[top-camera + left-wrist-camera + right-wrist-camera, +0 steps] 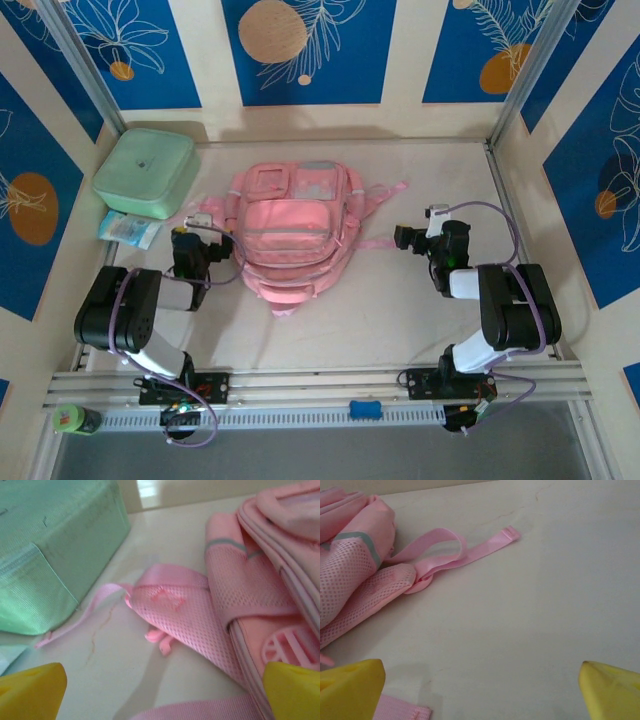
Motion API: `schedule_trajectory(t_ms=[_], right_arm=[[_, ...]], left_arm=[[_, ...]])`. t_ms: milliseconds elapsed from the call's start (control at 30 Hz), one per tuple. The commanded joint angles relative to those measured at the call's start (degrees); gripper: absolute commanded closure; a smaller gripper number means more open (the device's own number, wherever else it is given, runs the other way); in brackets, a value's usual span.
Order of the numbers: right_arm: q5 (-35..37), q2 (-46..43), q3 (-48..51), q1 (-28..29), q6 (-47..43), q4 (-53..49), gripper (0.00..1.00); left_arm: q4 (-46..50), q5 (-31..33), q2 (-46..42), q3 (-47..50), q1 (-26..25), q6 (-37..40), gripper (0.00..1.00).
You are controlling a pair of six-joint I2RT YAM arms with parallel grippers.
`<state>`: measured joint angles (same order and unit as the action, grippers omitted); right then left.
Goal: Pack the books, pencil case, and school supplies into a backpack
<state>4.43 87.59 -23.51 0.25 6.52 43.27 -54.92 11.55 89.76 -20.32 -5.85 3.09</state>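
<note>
The pink backpack [290, 235] lies flat mid-table, pockets up, straps trailing to both sides. My left gripper [190, 240] sits at its left edge, open, yellow fingertips [32, 690] wide apart over bare table beside the mesh strap pad [190, 615]; nothing is between them [165, 692]. To the right of the backpack [350, 565], my right gripper [408, 238] is open too [480, 690], above bare table near a loose pink strap [465, 550]. The books are out of view. A mint-green zipped fabric box [145, 172] stands back left; I cannot tell whether it is the pencil case.
A small pale blue packet [130, 228] lies in front of the green box [55, 540]. Blue-patterned walls close in the table on three sides. On the front rail rest a green cylinder [75, 418] and a small blue piece [365, 408].
</note>
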Motion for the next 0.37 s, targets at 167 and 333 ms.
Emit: schedule_trajectory(t_ms=[167, 333], right_arm=[[-1.94, -0.15, -1.15, -0.75, -0.84, 1.66, 0.01], [-1.74, -0.44, -0.64, -0.58, -0.99, 2.22, 0.01]], left_arm=[[-0.85, -0.57, 0.06, -0.34, 0.59, -1.62, 0.01], [-0.80, -0.57, -0.02, -0.34, 0.57, -1.60, 0.01]])
